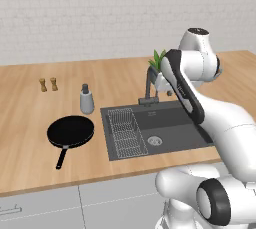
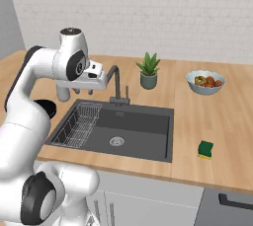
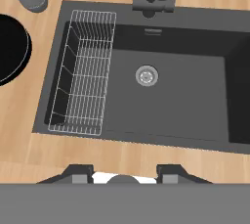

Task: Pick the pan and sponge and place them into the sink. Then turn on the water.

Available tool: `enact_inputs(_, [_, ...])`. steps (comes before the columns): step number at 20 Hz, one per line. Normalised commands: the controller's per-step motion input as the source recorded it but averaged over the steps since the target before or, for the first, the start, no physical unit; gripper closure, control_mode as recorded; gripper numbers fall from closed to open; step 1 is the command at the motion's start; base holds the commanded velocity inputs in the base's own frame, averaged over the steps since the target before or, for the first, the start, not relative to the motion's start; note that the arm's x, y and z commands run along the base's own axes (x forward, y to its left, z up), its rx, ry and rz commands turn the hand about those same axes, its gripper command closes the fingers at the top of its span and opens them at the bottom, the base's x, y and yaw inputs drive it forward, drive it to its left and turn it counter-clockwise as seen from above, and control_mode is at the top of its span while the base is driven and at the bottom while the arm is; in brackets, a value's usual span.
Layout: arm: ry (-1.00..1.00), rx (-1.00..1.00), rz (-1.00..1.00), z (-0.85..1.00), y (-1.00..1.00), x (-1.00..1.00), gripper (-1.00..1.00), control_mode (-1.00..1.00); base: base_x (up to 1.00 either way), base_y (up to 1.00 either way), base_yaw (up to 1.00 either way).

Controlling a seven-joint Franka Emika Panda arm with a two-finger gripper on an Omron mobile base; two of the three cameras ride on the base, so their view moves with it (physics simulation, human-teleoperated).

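The black pan point(image 1: 70, 132) lies flat on the wooden counter left of the sink point(image 1: 172, 140), its handle pointing toward the front edge. In the hand view the pan point(image 3: 10, 47) shows at the left edge. On the counter right of the sink point(image 2: 163, 136) lies the green sponge point(image 2: 205, 149). The dark faucet point(image 2: 117, 84) stands behind the basin, and no water runs from it. My gripper point(image 3: 126, 175) hangs above the sink's front rim, looking down into the basin point(image 3: 195, 96). It is open with nothing between its fingers. From the right base camera the gripper point(image 2: 85, 91) shows over the sink's back left corner.
A wire rack point(image 3: 85, 71) fills the sink's left part, with the drain point(image 3: 146, 75) in the middle. A grey soap bottle point(image 1: 86, 99) stands behind the pan, two small shakers point(image 1: 48, 84) farther left. A potted plant point(image 2: 148, 70) and a fruit bowl point(image 2: 205, 82) sit at the back right.
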Motion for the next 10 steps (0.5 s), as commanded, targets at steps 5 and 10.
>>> enact_inputs(5, [0.02, -0.06, 0.00, -0.21, 0.38, -0.44, -1.00, -1.00, 0.00, 0.00, 0.00])
enact_inputs(10, [0.11, -0.11, 0.00, -0.28, 1.00, -0.55, -1.00, -1.00, 0.00, 0.00, 0.00])
